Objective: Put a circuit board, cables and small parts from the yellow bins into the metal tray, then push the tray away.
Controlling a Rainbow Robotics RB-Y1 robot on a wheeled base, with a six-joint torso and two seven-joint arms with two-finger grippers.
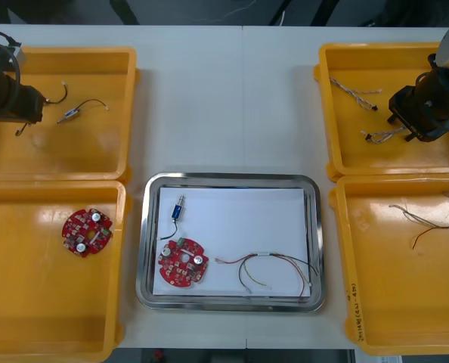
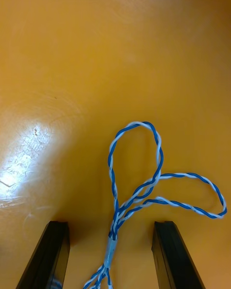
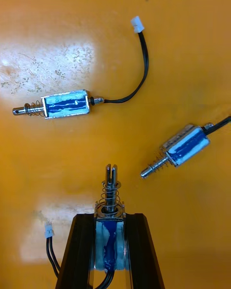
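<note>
Clamped in left gripper: small rigid blue metal part; right gripper, two o'clock, jaws open astride limp twisted blue-white cable neck.

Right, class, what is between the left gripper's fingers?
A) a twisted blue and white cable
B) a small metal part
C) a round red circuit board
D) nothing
B: the left gripper is shut on a small metal part, its spring poking out past the fingers, above the yellow bin floor.
</note>
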